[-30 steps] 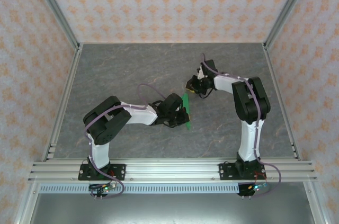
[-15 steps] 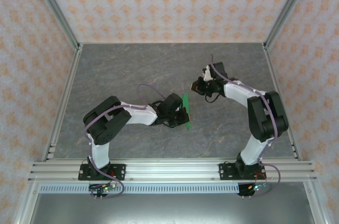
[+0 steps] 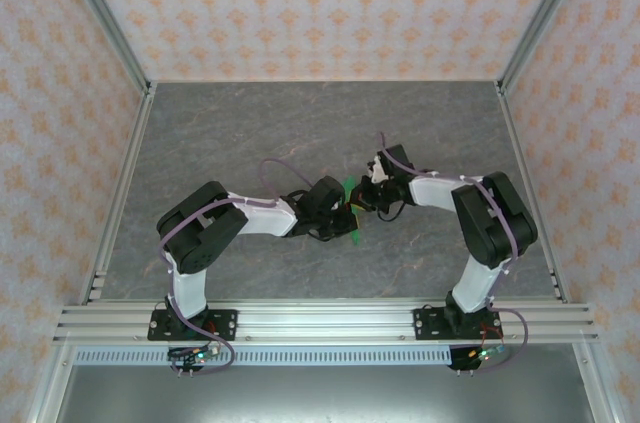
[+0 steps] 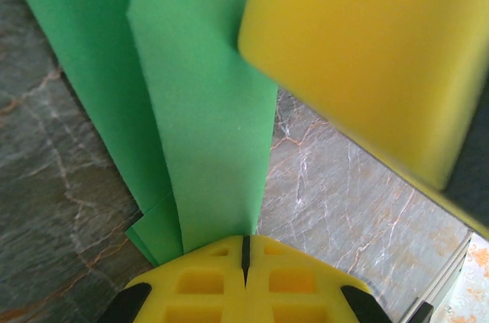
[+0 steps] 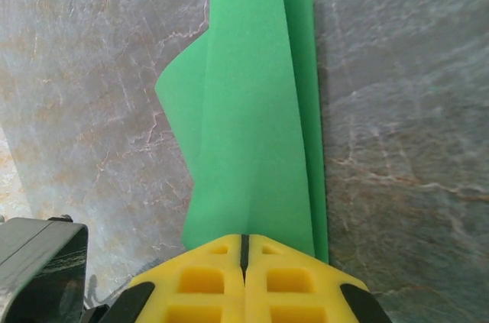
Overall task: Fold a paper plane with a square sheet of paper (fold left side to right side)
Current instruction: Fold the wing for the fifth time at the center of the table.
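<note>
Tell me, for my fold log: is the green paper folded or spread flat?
Folded: the green paper shows overlapping layers and creases, pinched by the left gripper.

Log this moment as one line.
left pincer: shut on paper | right pincer: shut, empty, over paper | paper: folded, layered, gripped from one side

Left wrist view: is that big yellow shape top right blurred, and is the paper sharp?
Left wrist: the yellow shape is soft-edged, likely too near the lens; the green paper is sharp. Right wrist: paper and table evenly lit, no glare.
</note>
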Robot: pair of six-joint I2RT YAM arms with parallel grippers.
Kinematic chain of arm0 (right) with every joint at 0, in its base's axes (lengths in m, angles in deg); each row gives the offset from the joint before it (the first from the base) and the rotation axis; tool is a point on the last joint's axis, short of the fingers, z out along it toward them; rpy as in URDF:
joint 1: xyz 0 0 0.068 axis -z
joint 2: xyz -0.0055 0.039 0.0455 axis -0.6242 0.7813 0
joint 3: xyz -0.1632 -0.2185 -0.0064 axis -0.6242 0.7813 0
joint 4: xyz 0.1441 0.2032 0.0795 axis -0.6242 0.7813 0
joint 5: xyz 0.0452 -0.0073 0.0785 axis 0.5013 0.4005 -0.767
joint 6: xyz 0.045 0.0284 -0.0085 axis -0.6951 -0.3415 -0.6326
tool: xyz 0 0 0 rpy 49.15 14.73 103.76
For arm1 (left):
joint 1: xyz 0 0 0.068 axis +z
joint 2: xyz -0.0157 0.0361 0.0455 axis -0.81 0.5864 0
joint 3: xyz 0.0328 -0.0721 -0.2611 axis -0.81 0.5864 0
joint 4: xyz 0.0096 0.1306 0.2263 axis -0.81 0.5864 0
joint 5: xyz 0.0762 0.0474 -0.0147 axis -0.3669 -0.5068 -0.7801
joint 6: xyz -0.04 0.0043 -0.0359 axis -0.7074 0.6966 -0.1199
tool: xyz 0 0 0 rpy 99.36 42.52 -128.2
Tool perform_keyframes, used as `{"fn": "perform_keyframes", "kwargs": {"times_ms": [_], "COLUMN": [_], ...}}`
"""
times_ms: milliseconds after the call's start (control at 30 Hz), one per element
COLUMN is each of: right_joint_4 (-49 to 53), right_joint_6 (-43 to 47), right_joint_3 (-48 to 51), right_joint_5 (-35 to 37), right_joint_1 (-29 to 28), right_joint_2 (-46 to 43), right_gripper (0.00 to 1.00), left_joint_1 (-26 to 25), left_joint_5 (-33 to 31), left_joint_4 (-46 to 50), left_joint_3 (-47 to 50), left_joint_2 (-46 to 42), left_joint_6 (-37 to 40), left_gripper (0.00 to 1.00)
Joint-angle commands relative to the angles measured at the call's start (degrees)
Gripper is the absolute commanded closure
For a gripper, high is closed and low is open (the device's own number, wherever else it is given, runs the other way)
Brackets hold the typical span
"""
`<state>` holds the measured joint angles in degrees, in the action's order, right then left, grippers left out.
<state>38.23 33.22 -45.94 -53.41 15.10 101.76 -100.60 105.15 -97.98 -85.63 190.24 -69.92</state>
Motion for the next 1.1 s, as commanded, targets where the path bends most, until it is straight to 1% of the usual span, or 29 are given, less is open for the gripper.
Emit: {"fn": "perform_keyframes", "kwargs": {"times_ms": [0, 100, 333, 533, 833, 1067], "right_joint_4": [-2.3, -2.2, 1.7, 1.3, 0.4, 1.7], "right_joint_6": [-0.8, -0.2, 4.4, 6.4, 8.9, 9.7], "right_joint_3": [1.5, 1.1, -2.7, -5.8, -13.4, -17.1], "right_joint_5": [-0.1, 0.2, 6.0, 8.1, 8.5, 7.3], "right_joint_1": [-0.3, -0.3, -0.2, 1.8, 4.9, 5.6], "right_joint_2": [0.8, 2.3, 5.0, 6.5, 10.8, 8.9], "right_gripper": [0.98, 0.98, 0.98, 0.97, 0.97, 0.96], "left_joint_1": [-1.0, -1.0, -1.0, -1.0, -1.0, -1.0], "left_joint_5": [-2.2, -2.2, -2.1, -1.9, -1.7, -1.5], "left_joint_4": [11.3, 11.4, 11.7, 11.7, 11.4, 10.5], "left_joint_3": [2.9, 2.8, 2.8, 2.8, 2.9, 3.3], "left_joint_2": [2.2, 2.2, 2.2, 2.4, 2.5, 2.4], "left_joint_6": [0.9, 1.0, 0.9, 0.9, 0.9, 0.7], "left_gripper": [1.00, 1.00, 1.00, 1.00, 1.00, 1.00]}}
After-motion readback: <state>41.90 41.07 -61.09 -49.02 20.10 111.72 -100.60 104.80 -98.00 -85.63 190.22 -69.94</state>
